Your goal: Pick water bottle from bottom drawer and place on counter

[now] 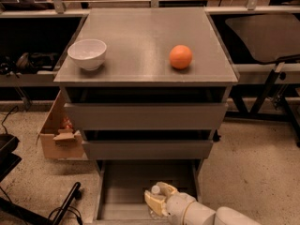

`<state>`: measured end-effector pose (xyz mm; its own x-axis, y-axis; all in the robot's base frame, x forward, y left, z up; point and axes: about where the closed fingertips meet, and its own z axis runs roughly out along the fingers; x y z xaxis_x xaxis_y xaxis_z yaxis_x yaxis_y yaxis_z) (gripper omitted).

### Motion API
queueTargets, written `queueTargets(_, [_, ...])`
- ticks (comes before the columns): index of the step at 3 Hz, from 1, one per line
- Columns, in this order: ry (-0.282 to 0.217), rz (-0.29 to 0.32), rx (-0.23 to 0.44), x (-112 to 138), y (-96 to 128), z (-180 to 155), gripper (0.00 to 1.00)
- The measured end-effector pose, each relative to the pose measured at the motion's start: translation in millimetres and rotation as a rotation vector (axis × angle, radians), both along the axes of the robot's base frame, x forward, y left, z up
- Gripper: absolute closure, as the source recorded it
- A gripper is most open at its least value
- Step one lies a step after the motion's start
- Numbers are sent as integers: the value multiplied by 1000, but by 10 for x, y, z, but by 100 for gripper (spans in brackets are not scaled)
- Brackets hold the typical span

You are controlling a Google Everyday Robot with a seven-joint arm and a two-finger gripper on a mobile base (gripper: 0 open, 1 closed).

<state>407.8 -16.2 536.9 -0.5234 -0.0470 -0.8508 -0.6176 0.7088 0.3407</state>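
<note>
The bottom drawer is pulled out, with its flat grey floor showing. My gripper is raised above it at the front right. Its cream fingers sit on either side of the water bottle and are closed against it. Only the bottle's white cap and a little clear plastic show between the fingers. The counter is the grey top of the cabinet, well above the gripper. An orange stands on it at the right and a white bowl at the left.
Two narrower grey drawers stick out a little above the bottom drawer. A cardboard box stands on the floor left of the cabinet. Black cables and a stand lie at the lower left. Dark table frames flank the cabinet.
</note>
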Motion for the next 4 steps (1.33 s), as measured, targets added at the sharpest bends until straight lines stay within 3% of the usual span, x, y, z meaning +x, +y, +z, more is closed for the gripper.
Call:
queueTargets(1, [-40,-14,24,-24,-178,899,100])
queueTargets(2, [-97,-65,-49,130,-468,1465,100])
queueTargets(3, [-138,-59,-128,132,-461,1682,100])
queueTargets(4, [-138,-59,-128,132,-461,1682,100])
